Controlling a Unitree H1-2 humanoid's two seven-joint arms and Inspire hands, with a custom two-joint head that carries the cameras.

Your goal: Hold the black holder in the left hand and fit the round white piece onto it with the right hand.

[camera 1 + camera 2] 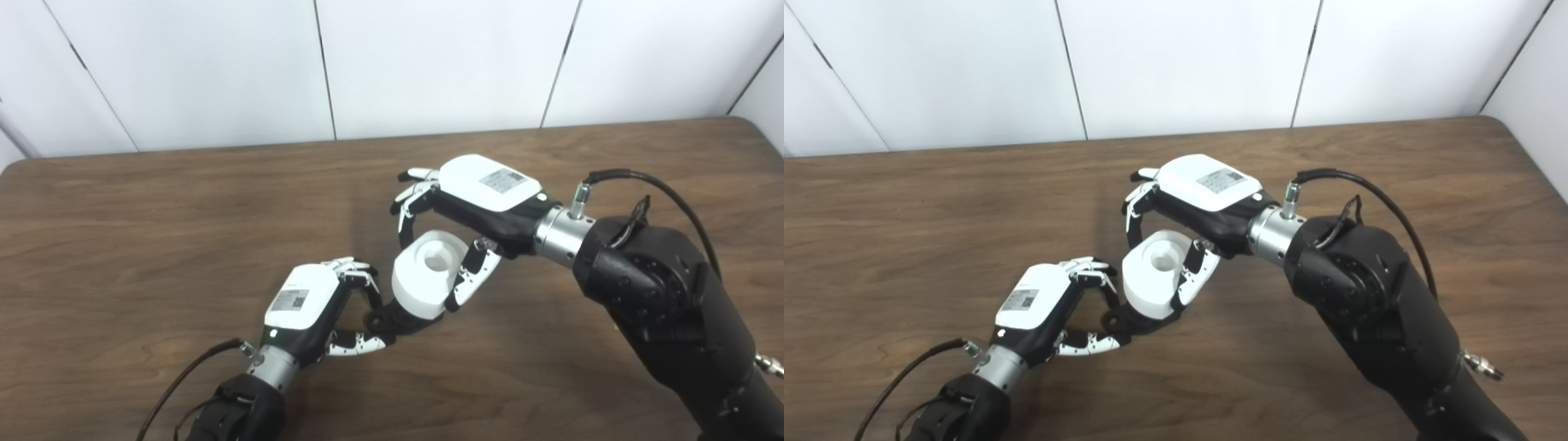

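The round white piece (427, 272), a thick ring with a hollow centre, sits tilted on top of the black holder (392, 321) above the middle of the table. My left hand (312, 306) is shut on the black holder, pinching its left end between fingers and thumb. My right hand (474, 205) reaches in from the right and grips the white piece, fingers curled over its far side and thumb pressed against its near right side. Most of the holder is hidden under the white piece.
The brown wooden table (153, 208) spreads out on all sides of the hands. White wall panels (429, 61) stand behind its far edge. My right forearm (667, 300) fills the lower right.
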